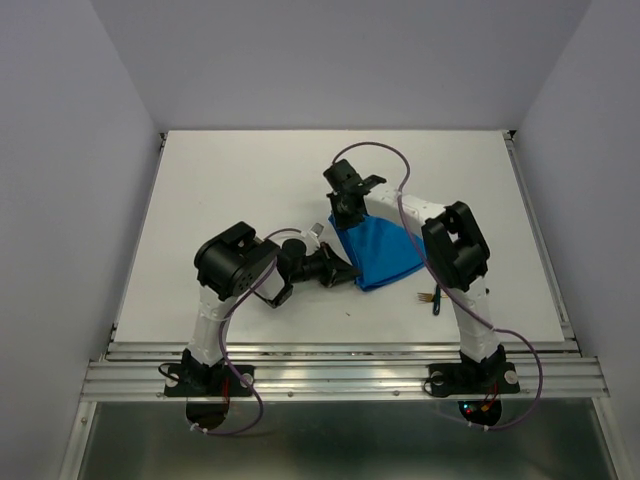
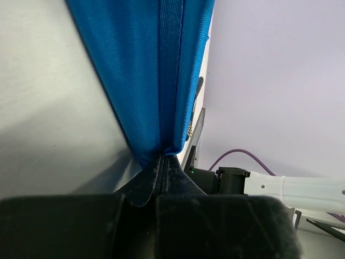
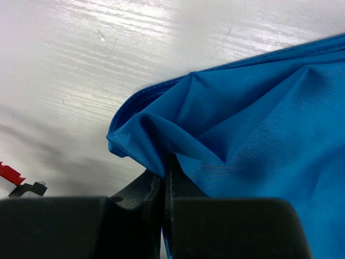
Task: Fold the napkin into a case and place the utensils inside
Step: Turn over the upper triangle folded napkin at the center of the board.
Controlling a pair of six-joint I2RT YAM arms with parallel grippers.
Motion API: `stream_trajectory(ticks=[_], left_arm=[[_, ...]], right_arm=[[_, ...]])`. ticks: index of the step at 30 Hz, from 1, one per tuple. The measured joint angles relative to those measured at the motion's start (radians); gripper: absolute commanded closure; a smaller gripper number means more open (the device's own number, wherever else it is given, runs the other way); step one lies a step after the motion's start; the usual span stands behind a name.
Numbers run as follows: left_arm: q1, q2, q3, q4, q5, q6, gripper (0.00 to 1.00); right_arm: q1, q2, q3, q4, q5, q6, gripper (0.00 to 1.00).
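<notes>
The blue napkin [image 1: 378, 252] lies folded on the white table [image 1: 220, 190] as a broad wedge, not a narrow case. My left gripper [image 1: 345, 270] is shut on its near left corner; in the left wrist view the napkin [image 2: 156, 70] hangs doubled from the closed gripper [image 2: 163, 157]. My right gripper [image 1: 347, 215] is shut on the far left corner, and in the right wrist view the napkin [image 3: 259, 124] bunches where the gripper [image 3: 165, 162] pinches it. The utensils [image 1: 432, 298] lie on the table right of the napkin, partly hidden by the right arm.
The right arm [image 1: 455, 250] arches over the napkin's right side. A metal rail [image 1: 340, 372] runs along the table's near edge, and grey walls enclose the left, back and right sides.
</notes>
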Motion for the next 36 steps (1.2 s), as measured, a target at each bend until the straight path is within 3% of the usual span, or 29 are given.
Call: stream_trajectory(ticks=[5, 7, 8, 11, 12, 15, 18, 24, 29, 32, 33, 35, 36], left_arm=[[0.000, 0.016, -0.026, 0.013, -0.013, -0.018, 1.00], [0.000, 0.018, -0.033, 0.028, -0.014, -0.023, 0.91], [0.000, 0.018, -0.037, 0.034, -0.014, -0.024, 0.79], [0.000, 0.018, -0.052, 0.050, -0.001, -0.021, 0.64], [-0.003, 0.018, -0.061, 0.060, 0.008, -0.018, 0.55], [-0.015, 0.003, -0.095, 0.080, 0.043, -0.024, 0.46], [-0.017, -0.039, -0.144, 0.083, 0.056, -0.020, 0.39], [-0.013, -0.168, -0.258, 0.015, 0.049, 0.034, 0.36], [-0.012, -0.370, -0.283, -0.060, 0.011, 0.145, 0.35], [-0.012, -0.525, -0.270, -0.117, -0.029, 0.223, 0.35], [-0.012, -0.602, -0.256, -0.169, -0.052, 0.262, 0.35], [-0.012, -0.704, -0.218, -0.287, -0.100, 0.326, 0.36], [-0.011, -0.754, -0.197, -0.381, -0.141, 0.371, 0.36]], right_arm=[[0.011, 0.010, 0.000, -0.002, 0.008, -0.001, 0.99], [0.021, 0.010, 0.002, -0.001, 0.010, -0.003, 0.99], [0.024, 0.010, 0.002, -0.001, 0.011, -0.004, 0.99], [0.034, 0.010, 0.006, 0.006, 0.018, -0.005, 0.99], [0.036, 0.013, 0.013, 0.017, 0.023, -0.005, 0.99], [0.037, 0.017, 0.037, 0.058, 0.037, -0.005, 0.99], [0.037, 0.017, 0.052, 0.092, 0.045, -0.004, 0.99], [0.037, 0.019, 0.055, 0.106, 0.049, -0.004, 0.99], [0.042, 0.044, 0.074, 0.108, 0.049, -0.005, 0.99], [0.050, 0.064, 0.089, 0.108, 0.049, -0.002, 0.83], [0.056, 0.072, 0.098, 0.106, 0.050, -0.002, 0.63], [0.066, 0.085, 0.116, 0.105, 0.048, -0.005, 0.57], [0.071, 0.090, 0.124, 0.104, 0.050, -0.001, 0.49]])
